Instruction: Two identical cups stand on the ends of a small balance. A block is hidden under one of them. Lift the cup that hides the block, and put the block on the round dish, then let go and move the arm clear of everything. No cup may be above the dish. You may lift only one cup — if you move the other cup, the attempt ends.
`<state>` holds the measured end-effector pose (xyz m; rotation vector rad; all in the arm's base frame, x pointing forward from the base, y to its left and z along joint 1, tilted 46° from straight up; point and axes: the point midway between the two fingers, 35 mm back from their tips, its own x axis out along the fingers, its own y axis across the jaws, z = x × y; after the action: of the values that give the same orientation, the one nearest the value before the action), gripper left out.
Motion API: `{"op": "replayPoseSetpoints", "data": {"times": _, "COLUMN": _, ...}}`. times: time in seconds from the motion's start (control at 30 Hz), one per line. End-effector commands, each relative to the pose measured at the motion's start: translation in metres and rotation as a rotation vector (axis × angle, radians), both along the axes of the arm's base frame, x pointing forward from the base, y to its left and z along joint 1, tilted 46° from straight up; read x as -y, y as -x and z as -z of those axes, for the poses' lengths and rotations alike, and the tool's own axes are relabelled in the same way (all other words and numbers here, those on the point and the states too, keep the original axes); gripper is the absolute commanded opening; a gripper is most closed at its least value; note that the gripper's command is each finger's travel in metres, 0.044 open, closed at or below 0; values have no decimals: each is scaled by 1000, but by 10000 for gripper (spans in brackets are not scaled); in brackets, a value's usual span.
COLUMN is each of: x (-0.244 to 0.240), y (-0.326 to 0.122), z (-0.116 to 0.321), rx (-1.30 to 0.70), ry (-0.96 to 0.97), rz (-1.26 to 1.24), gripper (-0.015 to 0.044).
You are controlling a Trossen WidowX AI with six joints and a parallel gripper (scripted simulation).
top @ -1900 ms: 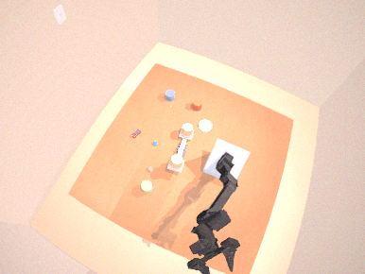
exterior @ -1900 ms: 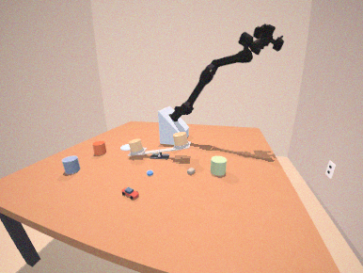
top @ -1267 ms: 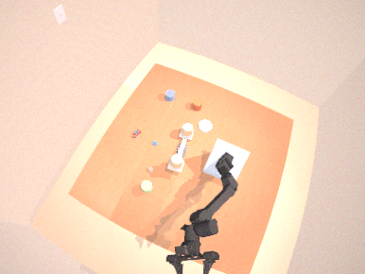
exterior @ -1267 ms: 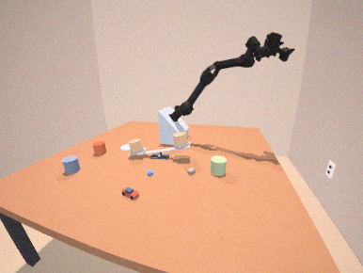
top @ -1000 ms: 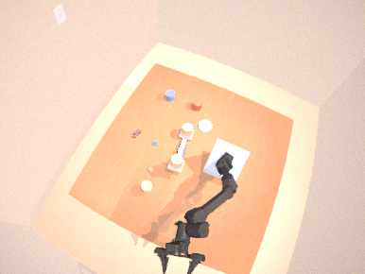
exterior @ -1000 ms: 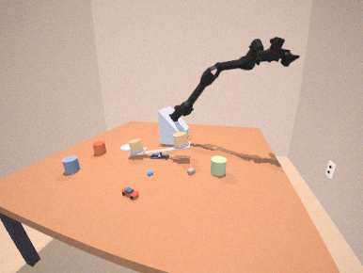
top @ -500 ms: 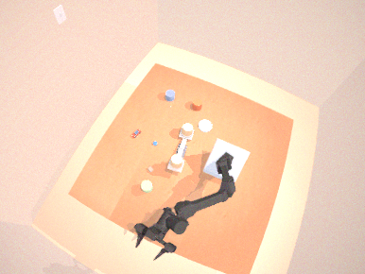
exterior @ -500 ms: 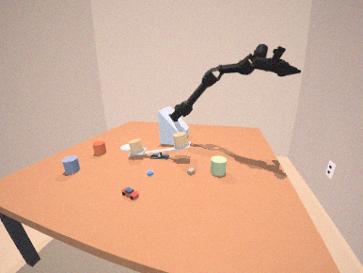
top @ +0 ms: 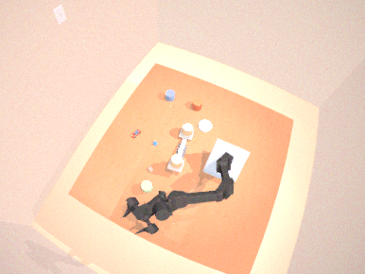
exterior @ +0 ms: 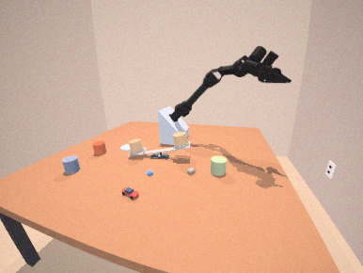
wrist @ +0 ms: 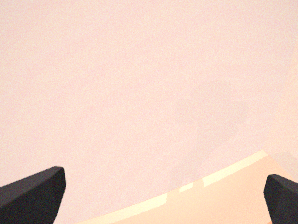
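A small white balance (top: 182, 147) (exterior: 160, 151) carries two identical tan cups, one on each end. The cup nearer the dish (top: 187, 129) (exterior: 135, 146) stands on the lower end. The other cup (top: 177, 162) (exterior: 180, 139) stands on the raised end, with a shadow under it. Both are upright, and no block shows beneath either. The round white dish (top: 205, 126) (exterior: 125, 148) lies beside the lower end and looks empty. My gripper (top: 130, 225) (exterior: 288, 80) (wrist: 168, 184) is open and empty, high in the air and well away from both cups.
A green cylinder (top: 147, 186) (exterior: 218, 167), a small grey-brown cube (top: 150, 169) (exterior: 191, 171), a small blue object (top: 155, 143) (exterior: 149, 173) and a red toy car (top: 136, 133) (exterior: 130, 193) are around the balance. A blue cylinder (top: 170, 95) (exterior: 71, 165) and a red-orange cylinder (top: 197, 106) (exterior: 99, 148) stand beyond the lower end.
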<state>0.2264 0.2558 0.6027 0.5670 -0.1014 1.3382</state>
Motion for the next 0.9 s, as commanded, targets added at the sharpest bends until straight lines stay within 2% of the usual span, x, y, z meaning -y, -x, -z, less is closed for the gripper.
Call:
{"op": "replayPoseSetpoints", "data": {"times": 0.0, "x": 4, "y": -43, "z": 44, "rx": -30, "ry": 118, "rz": 95, "gripper": 440}}
{"op": "replayPoseSetpoints", "data": {"times": 0.27, "x": 36, "y": -109, "z": 125, "rx": -92, "ry": 325, "rz": 249, "gripper": 440}}
{"op": "replayPoseSetpoints", "data": {"times": 0.5, "x": 85, "y": -151, "z": 206, "rx": -178, "ry": 506, "rz": 352, "gripper": 440}}
{"op": "replayPoseSetpoints", "data": {"times": 0.7, "x": 140, "y": -169, "z": 280, "rx": -279, "ry": 649, "rz": 409, "gripper": 440}}
{"op": "replayPoseSetpoints", "data": {"times": 0.87, "x": 190, "y": -166, "z": 343, "rx": -382, "ry": 744, "rz": 429, "gripper": 440}}
